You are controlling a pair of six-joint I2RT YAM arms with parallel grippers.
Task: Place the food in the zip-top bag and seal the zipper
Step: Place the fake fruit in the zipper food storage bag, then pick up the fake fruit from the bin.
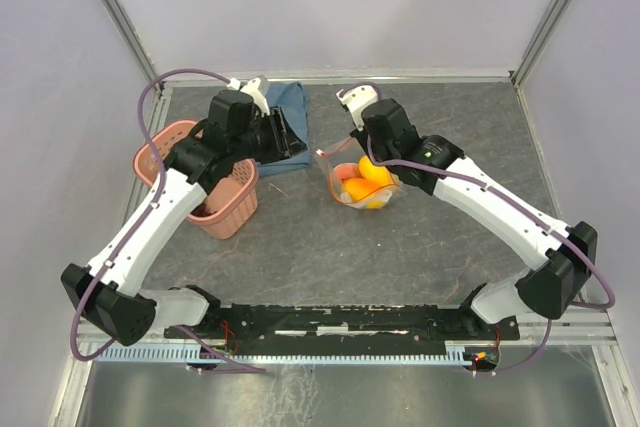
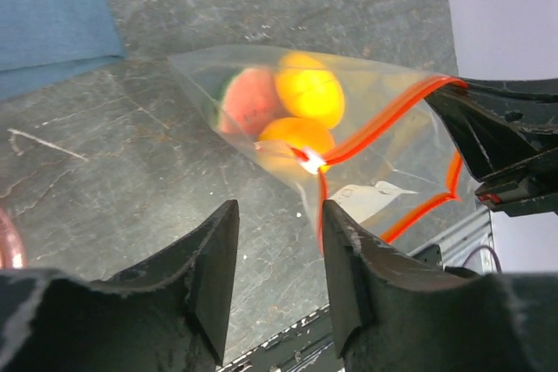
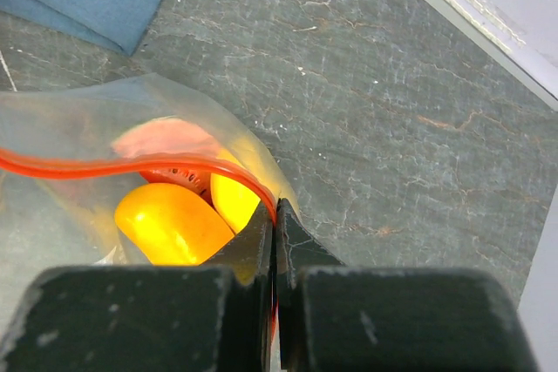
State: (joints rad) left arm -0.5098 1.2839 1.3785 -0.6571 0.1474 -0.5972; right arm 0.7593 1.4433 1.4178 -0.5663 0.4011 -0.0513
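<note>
The clear zip-top bag lies mid-table with its mouth held open. Inside it are yellow-orange round fruits and a reddish piece; they also show in the right wrist view. The orange-red zipper curves along the mouth. My right gripper is shut on the zipper edge at one end of the mouth, and it also shows in the top view. My left gripper is open and empty, hovering just beside the other end of the zipper without touching it; in the top view it is over the cloth's edge.
A pink perforated basket stands left of the bag, partly under my left arm. A folded blue cloth lies at the back, also in the left wrist view. A metal rail runs along the near edge.
</note>
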